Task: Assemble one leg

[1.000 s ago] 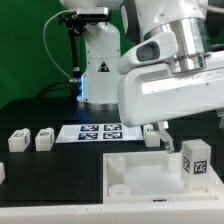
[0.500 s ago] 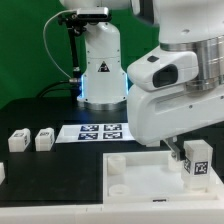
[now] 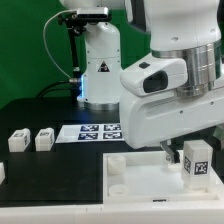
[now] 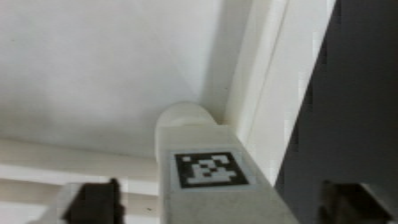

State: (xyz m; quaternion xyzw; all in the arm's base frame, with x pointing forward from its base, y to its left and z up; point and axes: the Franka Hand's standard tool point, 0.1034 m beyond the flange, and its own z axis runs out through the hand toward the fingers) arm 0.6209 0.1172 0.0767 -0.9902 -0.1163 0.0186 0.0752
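On the large flat white piece (image 3: 140,172), toward the exterior view's right, the leg (image 3: 196,160) is seen standing upright with its tag face turned to the camera. Whether its foot is seated in a corner hole or merely rests on the surface cannot be told, as the base is hidden. In the wrist view the same leg is looked down on, its tag plainly shown, close beside the edge of the flat piece where the black table (image 4: 365,90) begins.

The gripper (image 4: 217,205) is held about the leg with its jaws spread wide. One dark finger (image 4: 89,200) is seen clear of the leg on one side, and the other is only partly caught at the picture's edge. Nothing is gripped.

A second post (image 3: 17,141) and a third post (image 3: 44,140) are left loose on the table close together at the exterior view's left, near the marker board (image 3: 98,130).

The leg is judged to be light, stiff and hard, with smooth plastic faces on which the pads could slip or let it twist. It is best taken across two opposite flat faces, in the upper half of the post, squarely enough that it is not tipped as the jaws are brought together
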